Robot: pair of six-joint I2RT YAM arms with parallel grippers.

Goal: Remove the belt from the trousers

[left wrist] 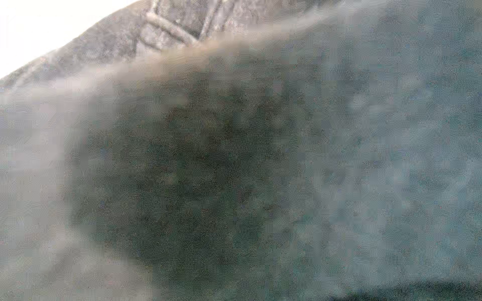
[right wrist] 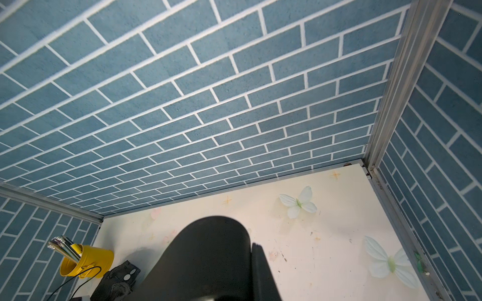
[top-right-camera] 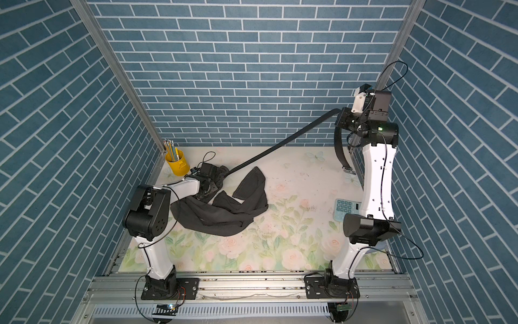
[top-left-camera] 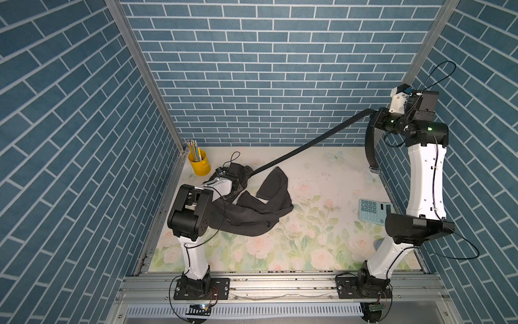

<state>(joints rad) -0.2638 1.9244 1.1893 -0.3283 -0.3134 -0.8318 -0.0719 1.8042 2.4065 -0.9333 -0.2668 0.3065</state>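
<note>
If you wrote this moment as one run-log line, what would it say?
right gripper: high, shut on belt | belt: taut down to trousers, buckle hanging | left gripper: shut on trousers

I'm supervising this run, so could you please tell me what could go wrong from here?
The belt is taut between the trousers and the right gripper, which is raised high and far back; the arm may run out of reach before the belt slips free.
If the left gripper loses the trousers, they could drag and tip the cup.
The hanging buckle might snag on the side rail.
</note>
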